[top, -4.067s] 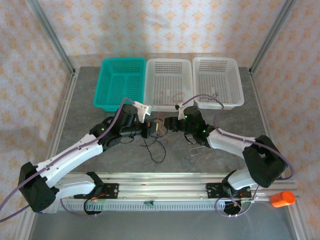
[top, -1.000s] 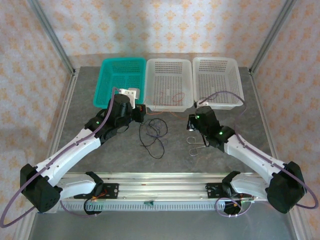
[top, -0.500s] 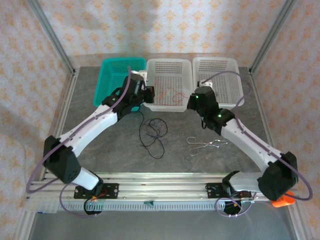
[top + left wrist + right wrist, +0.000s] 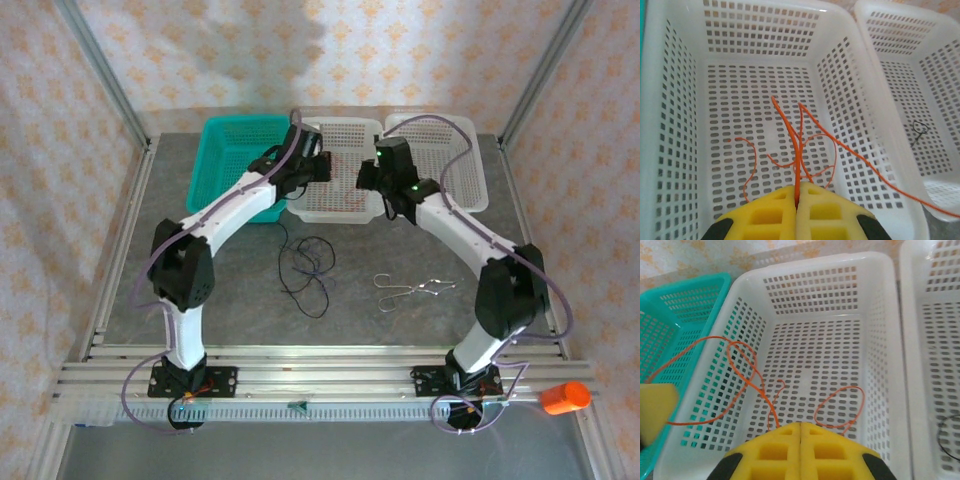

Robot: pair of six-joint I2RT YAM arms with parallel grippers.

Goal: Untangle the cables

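Orange cable (image 4: 799, 150) hung pinched in the closed pads of the left end effector (image 4: 796, 197) and the right end effector (image 4: 800, 432), strung between the 2 above the middle white basket (image 4: 345, 140). It was probably held there for dropping in, apart from the black cables (image 4: 305, 270) looped on the table (image 4: 200, 290).

orange cable (image 4: 793, 142) | black cable (image 4: 305, 268) | teal basket (image 4: 207, 170) | white middle basket (image 4: 685, 125)

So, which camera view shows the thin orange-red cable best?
The left wrist view: the thin orange-red cable is large and sharp against the white perforated plastic basket, pinched in the left gripper. The right wrist view shows its loops at the right gripper. In the top view it is too thin to follow.
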